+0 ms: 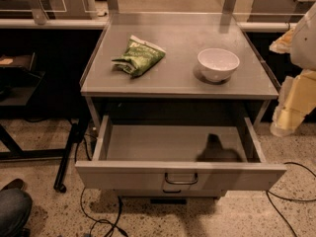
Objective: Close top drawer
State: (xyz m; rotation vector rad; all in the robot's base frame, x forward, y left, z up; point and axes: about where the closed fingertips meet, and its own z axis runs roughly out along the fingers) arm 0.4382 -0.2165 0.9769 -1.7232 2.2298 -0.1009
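Note:
The top drawer (123,176) of the grey metal table is pulled far out toward me. Its inside (163,143) holds nothing, with only a dark shadow at the right. Its flat front carries a small dark loop handle (180,178) at centre. My arm comes in at the right edge, white above and pale yellow below. The gripper (285,117) hangs there beside the table's right front corner, above and to the right of the drawer's right end, apart from it.
A green snack bag (138,57) and a white bowl (218,63) rest on the table top (177,85). Black cables (101,216) lie on the speckled floor. A dark stand leg (66,162) leans at left. A dark shoe (12,206) is at bottom left.

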